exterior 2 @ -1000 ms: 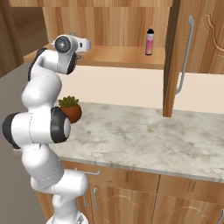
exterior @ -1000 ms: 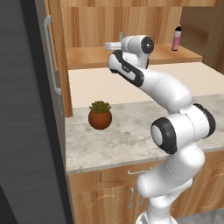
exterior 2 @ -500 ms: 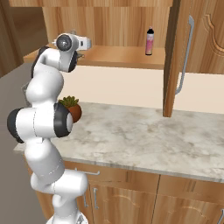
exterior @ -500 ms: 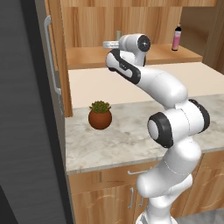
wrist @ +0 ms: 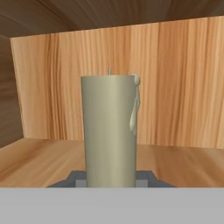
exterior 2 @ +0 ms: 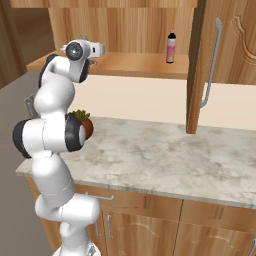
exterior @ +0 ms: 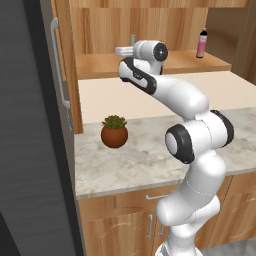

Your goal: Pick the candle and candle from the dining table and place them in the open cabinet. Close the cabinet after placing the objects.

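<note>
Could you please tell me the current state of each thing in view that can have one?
candle: upright inside the cabinet, unlit.
cabinet: both doors open.
pink bottle: upright on the cabinet shelf, capped.
potted plant: upright on the counter.
lower doors: shut.

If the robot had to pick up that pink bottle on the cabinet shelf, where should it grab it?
Probably around the middle of the pink bottle, coming level from the open front of the cabinet. It stands upright and slim on the shelf, with the back wall behind it and free space either side for the fingers.
</note>
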Controlling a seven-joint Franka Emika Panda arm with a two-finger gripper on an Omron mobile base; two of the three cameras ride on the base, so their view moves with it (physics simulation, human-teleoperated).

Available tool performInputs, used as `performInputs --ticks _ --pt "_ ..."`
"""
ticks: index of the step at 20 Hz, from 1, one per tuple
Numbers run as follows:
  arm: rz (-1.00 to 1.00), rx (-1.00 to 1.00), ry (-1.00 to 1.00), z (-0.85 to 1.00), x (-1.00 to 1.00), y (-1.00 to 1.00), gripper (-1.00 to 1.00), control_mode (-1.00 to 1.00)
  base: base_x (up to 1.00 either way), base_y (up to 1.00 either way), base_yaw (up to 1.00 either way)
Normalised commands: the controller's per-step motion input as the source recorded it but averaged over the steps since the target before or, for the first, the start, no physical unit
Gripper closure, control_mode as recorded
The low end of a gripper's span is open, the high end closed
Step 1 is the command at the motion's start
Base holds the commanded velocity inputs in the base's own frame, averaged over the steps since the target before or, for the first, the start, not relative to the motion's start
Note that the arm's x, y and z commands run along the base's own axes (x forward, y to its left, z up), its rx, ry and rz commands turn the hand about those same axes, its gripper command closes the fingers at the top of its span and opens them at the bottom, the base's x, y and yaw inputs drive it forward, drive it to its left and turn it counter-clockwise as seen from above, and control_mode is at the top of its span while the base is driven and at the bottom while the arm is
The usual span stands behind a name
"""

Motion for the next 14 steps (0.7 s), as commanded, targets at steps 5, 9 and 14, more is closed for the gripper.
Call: performInputs --ticks 5,9,14 --pt "0.0 0.0 0.04 -0.12 0.14 0.0 1.0 -1.0 0.0 0.0 0.0" --pt "0.0 0.0 0.05 -0.12 0.15 0.0 1.0 -1.0 0.0 0.0 0.0" --pt "0.0 0.0 0.0 -0.17 0.1 0.03 -1.0 -1.0 0.0 0.0 0.0"
